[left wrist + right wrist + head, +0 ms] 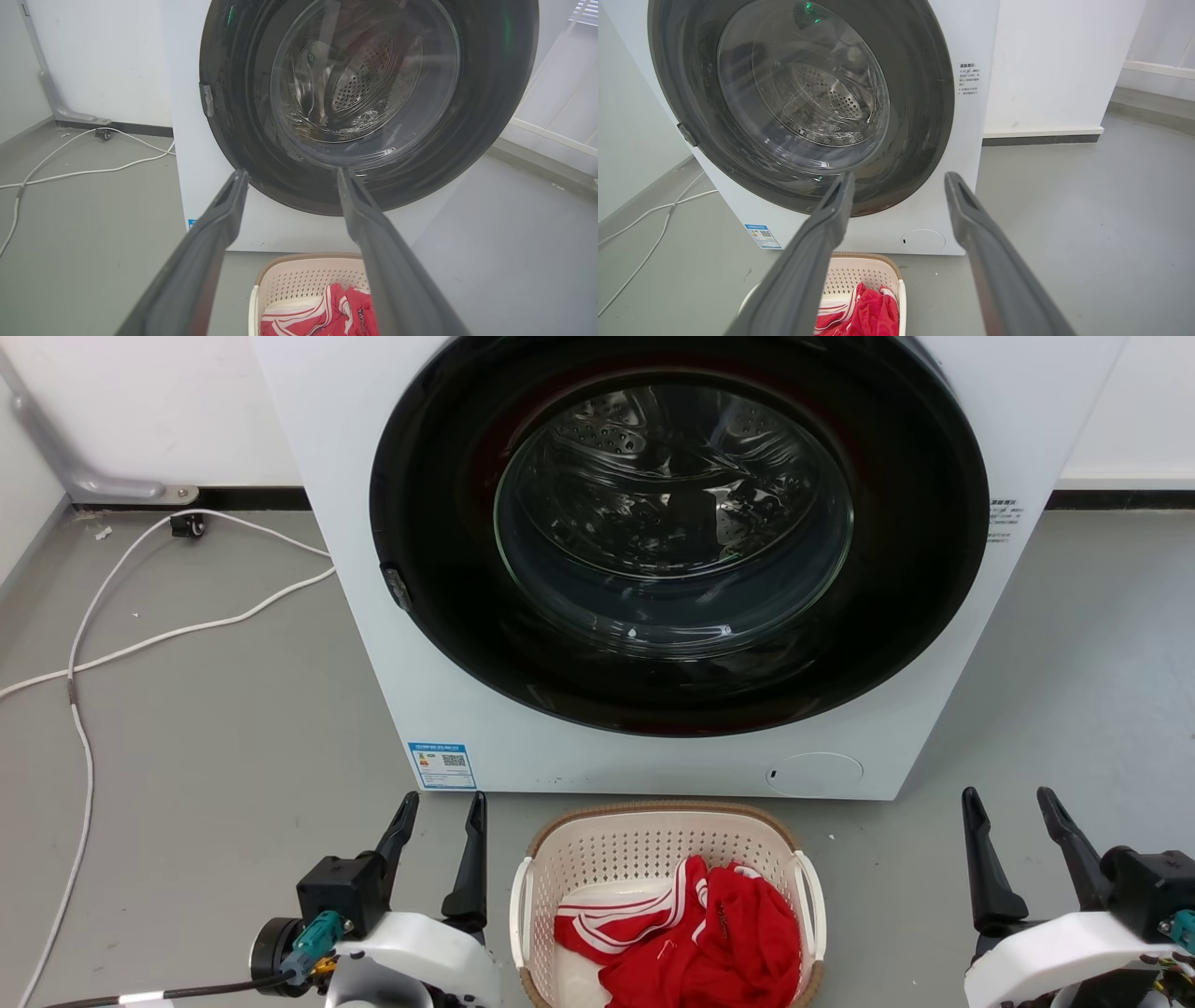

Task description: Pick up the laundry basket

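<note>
**Laundry basket (pixel 644 854) on the floor, both end effectors released and empty.**

We take the basket as our landmark: it rests on the floor, with the washer (pixel 653 756) just behind it and a red striped garment (pixel 719 933) heaped inside it. The left end effector (pixel 443 800) hangs near the basket's left handle (pixel 520 915). The right end effector (pixel 1008 795) is well apart from its right handle (pixel 815 905). Both have their fingers spread and touch nothing. We judge three hazards. The uneven gaps could bring one side to its handle first, tilting the basket and spilling the garment. The thin handles offer little purchase, so a finger may slip or snag a perforation. A forward swing could knock the rim against the washer.
</note>
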Motion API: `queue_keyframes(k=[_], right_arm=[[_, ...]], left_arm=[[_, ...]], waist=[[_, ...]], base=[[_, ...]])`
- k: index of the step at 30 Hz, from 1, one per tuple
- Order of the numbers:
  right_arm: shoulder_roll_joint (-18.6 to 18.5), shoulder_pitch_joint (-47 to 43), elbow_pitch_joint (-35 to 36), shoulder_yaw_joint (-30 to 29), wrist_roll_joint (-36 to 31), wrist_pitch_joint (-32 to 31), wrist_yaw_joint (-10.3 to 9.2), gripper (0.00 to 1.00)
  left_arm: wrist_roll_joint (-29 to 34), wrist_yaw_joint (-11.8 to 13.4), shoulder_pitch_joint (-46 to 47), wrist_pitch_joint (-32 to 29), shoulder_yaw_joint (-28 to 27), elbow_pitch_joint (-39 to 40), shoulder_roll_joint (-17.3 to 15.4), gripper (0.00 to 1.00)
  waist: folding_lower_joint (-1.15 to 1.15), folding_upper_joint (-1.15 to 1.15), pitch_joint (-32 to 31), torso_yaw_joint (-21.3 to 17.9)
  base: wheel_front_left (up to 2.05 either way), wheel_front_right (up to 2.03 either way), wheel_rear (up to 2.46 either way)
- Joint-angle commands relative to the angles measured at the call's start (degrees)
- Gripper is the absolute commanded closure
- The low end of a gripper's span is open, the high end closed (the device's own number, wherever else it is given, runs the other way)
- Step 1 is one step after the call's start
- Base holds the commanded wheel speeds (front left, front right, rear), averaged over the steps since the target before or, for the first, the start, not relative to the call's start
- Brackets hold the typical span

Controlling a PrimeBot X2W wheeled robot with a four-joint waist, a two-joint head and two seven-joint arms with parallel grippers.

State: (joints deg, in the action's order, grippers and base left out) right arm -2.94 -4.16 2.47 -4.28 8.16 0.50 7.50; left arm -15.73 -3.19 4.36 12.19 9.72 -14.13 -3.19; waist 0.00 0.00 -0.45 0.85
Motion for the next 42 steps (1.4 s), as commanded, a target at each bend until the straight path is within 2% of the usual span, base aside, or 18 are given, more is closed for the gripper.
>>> queue_keyframes(k=[1,27,42], right_arm=[[0.0,-0.7,0.7,0.0,-0.8,0.3,-0.02,0.0],[0.1,-0.2,-2.6,-0.8,-7.2,4.7,-0.02,0.0],[0.1,1.2,-5.7,-1.2,-6.2,6.5,-0.03,0.0]], left_arm=[[1.0,-0.1,0.1,0.3,0.2,0.1,-0.1,0.0],[7.6,-0.8,-0.3,3.1,0.4,-1.5,0.3,0.0],[6.1,-0.8,0.4,3.0,0.4,-2.8,0.3,0.0]], waist=[[0.0,0.0,0.0,0.0],[0.0,0.0,-0.1,0.1],[0.0,0.0,0.1,0.2]], base=[[0.0,0.0,0.0],[0.0,0.0,0.0],[0.0,0.0,0.0]])
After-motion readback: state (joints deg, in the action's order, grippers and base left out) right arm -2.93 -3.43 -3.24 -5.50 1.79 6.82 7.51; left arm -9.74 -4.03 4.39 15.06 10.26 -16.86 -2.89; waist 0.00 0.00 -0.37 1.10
